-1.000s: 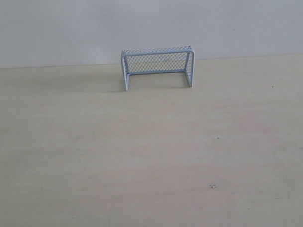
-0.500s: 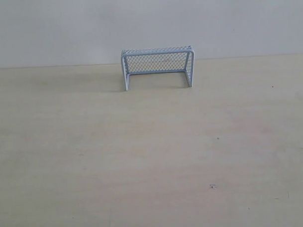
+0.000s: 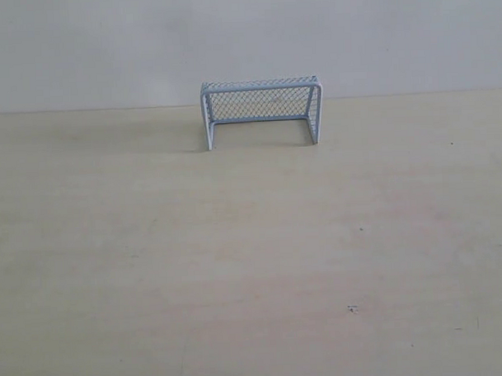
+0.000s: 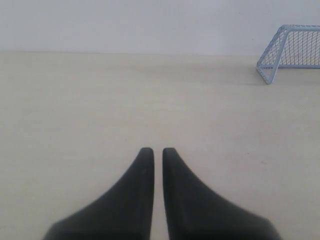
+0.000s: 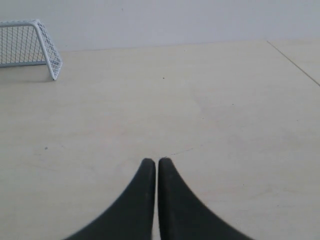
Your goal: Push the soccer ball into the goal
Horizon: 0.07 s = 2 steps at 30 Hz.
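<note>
Goal (image 3: 260,103) stands upright at upper centre of the exterior frame, on the tabletop (image 3: 237,263) by the back wall. Left gripper (image 4: 157,151) fingers nearly touching, thin slit between them; right gripper (image 5: 157,161) fingers also nearly touching, with a thin gap.

Item: table (image 3: 254,262). Pale cream top with faint wood grain, flat and matte.

Markings: one dark speck (image 5: 45,148) on the surface, slightly ahead of the right gripper (image 5: 156,161) and toward the other arm's side. A thin seam (image 5: 292,60) crosses the top farther ahead of that gripper, on its outer side.

Contents, resting directly on the top: goal (image 3: 261,112), one piece, pale blue-grey frame with mesh netting, upright on its base. It is well ahead of the left gripper (image 4: 154,150) and toward the right arm's side, and well ahead of the right gripper toward the left arm's side.
</note>
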### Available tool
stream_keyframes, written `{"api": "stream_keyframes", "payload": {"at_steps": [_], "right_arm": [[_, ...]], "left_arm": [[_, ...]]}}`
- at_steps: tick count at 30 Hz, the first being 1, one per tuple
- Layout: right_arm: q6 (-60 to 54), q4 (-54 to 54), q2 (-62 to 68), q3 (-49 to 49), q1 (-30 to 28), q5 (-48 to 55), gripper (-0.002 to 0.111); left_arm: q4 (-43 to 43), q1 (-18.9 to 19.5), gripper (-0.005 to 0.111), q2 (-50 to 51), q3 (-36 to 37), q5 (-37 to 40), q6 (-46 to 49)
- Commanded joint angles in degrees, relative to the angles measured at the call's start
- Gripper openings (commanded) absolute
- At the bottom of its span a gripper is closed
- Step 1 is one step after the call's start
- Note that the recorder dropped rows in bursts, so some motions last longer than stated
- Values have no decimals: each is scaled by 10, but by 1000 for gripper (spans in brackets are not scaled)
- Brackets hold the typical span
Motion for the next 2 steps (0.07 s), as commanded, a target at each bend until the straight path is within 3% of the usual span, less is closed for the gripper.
{"api": "stream_keyframes", "payload": {"at_steps": [1, 2], "right_arm": [[-3, 3, -3, 0, 0, -6, 0], [-4, 3, -3, 0, 0, -6, 0]], "left_arm": [[1, 1, 6, -1, -2, -3, -3], [1, 1, 6, -1, -2, -3, -3]]}}
